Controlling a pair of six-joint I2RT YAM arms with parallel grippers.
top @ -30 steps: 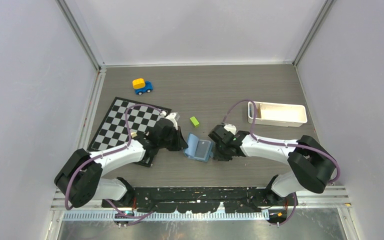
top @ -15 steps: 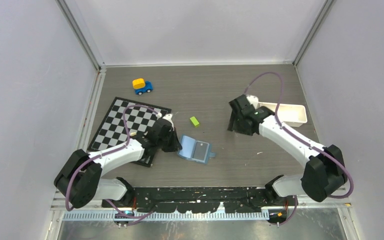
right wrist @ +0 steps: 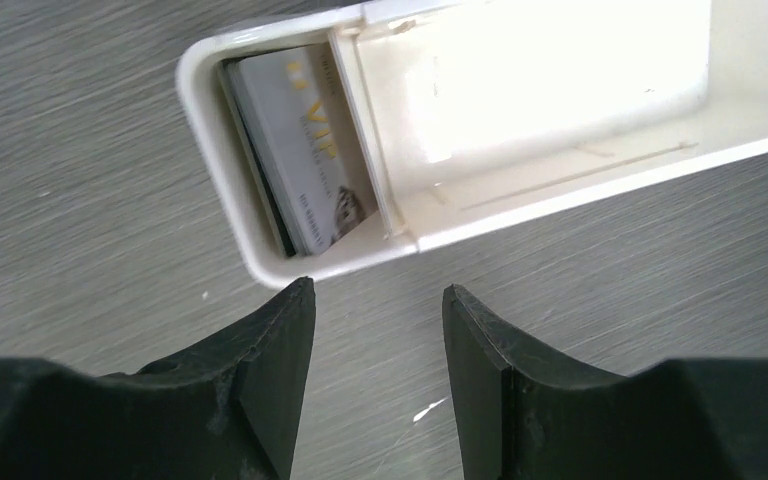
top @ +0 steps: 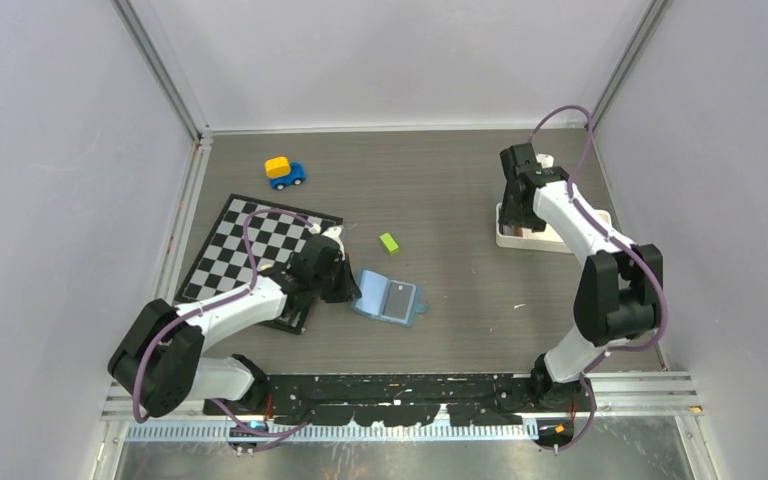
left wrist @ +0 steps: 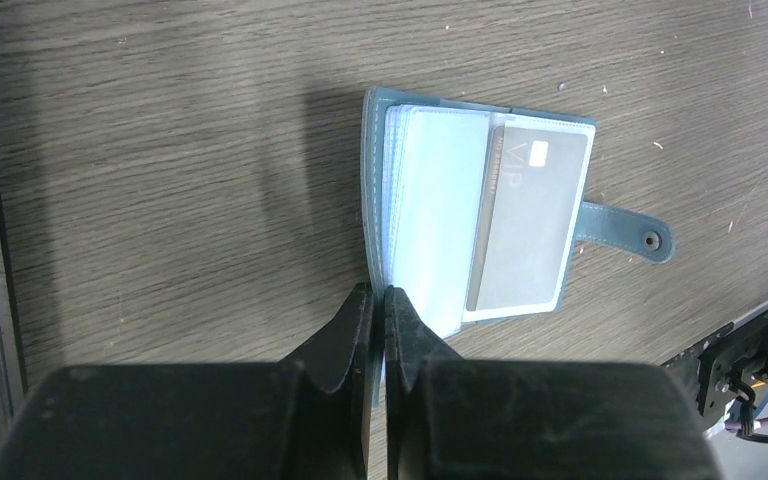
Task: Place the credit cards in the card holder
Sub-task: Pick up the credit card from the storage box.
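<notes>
**A:** So, our right pincer (right wrist: 377,292): are its jaws spread?

**B:** Yes, spread, with nothing between them. It hangs at the short end of the tray (right wrist: 192,110). The cards (right wrist: 305,150) sit in the small end bay just ahead, a little left of the gap.

**A:** Which way do they run?

**B:** They lean in a stack, a pale one on top and dark edges behind. Their long axis crosses the tray and points roughly back at us. We judge that we must shift left over that bay and pinch across the stack.

**A:** And our left pincer (left wrist: 380,292)?

**B:** Pressed together on the near edge of the holder (left wrist: 430,200), which lies open on the surface (left wrist: 160,150). One dark card (left wrist: 530,220) already sits in its right half. The holder lies well apart from the tray, so our right arm is nearer the cards.
</notes>
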